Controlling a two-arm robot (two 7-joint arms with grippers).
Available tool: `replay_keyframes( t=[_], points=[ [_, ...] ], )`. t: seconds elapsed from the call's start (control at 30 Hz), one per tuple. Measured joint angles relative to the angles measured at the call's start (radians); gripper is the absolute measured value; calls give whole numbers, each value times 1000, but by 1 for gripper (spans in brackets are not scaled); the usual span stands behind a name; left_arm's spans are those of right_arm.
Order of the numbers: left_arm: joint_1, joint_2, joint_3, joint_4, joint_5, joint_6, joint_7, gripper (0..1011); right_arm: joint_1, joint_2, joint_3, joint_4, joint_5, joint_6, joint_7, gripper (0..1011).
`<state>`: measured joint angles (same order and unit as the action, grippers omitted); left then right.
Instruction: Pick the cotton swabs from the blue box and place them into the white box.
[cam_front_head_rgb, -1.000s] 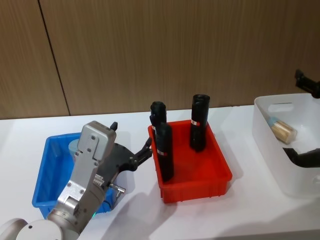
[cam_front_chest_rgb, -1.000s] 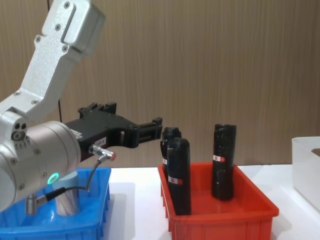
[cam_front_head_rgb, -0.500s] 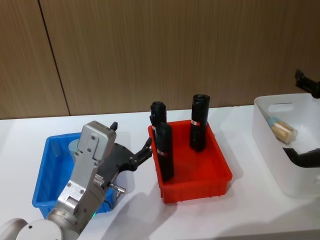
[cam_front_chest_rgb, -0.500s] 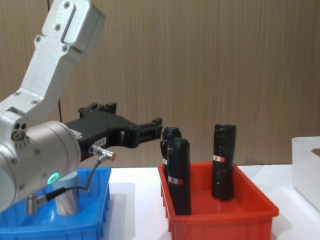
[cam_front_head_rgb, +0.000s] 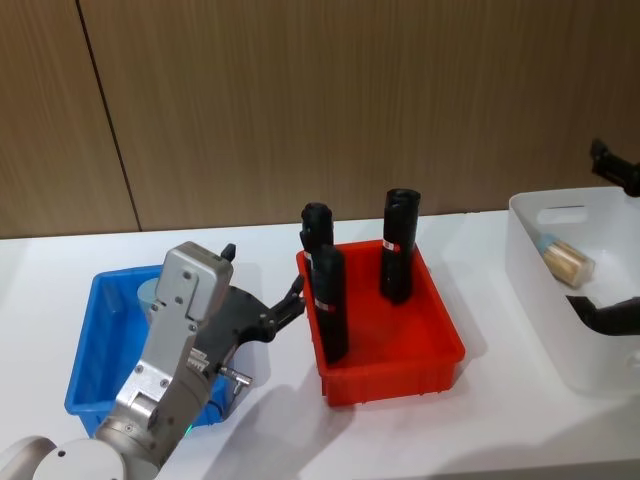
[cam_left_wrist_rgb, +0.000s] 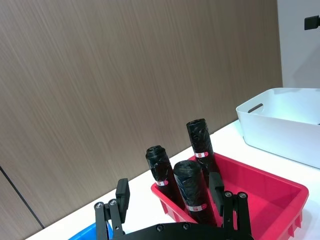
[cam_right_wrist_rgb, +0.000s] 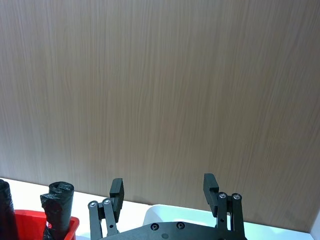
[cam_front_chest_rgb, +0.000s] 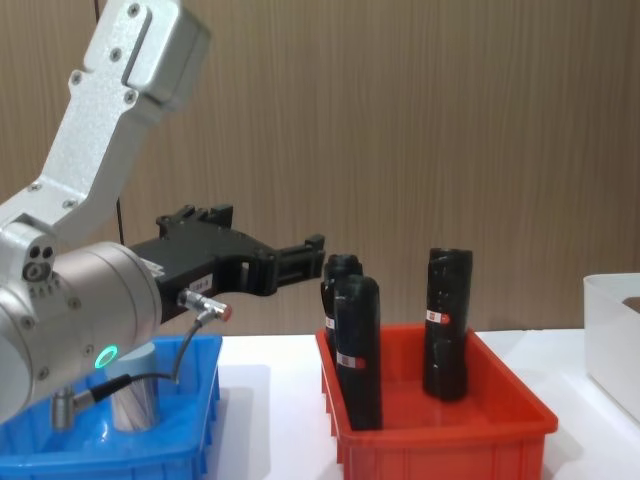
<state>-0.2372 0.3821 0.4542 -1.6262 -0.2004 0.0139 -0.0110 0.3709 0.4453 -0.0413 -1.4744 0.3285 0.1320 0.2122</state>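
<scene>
The blue box (cam_front_head_rgb: 92, 335) sits at the table's left. One cotton swabs jar (cam_front_chest_rgb: 133, 398) stands in it, its pale lid (cam_front_head_rgb: 150, 292) partly hidden behind my left arm. My left gripper (cam_front_head_rgb: 285, 305) hovers open and empty above the box's right rim, pointing toward the red bin; the left wrist view shows its fingers (cam_left_wrist_rgb: 122, 192) spread wide. The white box (cam_front_head_rgb: 535, 290) is at the right, with another cotton swabs jar (cam_front_head_rgb: 565, 260) lying on its side inside. My right gripper (cam_front_head_rgb: 585, 225) hangs open and empty over the white box.
A red bin (cam_front_head_rgb: 390, 350) between the two boxes holds three tall black cylinders (cam_front_head_rgb: 397, 245) with red-white labels, standing upright. A wooden wall runs close behind the white table.
</scene>
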Motion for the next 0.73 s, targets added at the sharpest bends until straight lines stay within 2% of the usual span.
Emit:
replay_keyframes(
  t=[0.73],
  points=[
    [0,0,0,0,0,0,0,1004,0,0,0,0,0,0,0,1002]
  ],
)
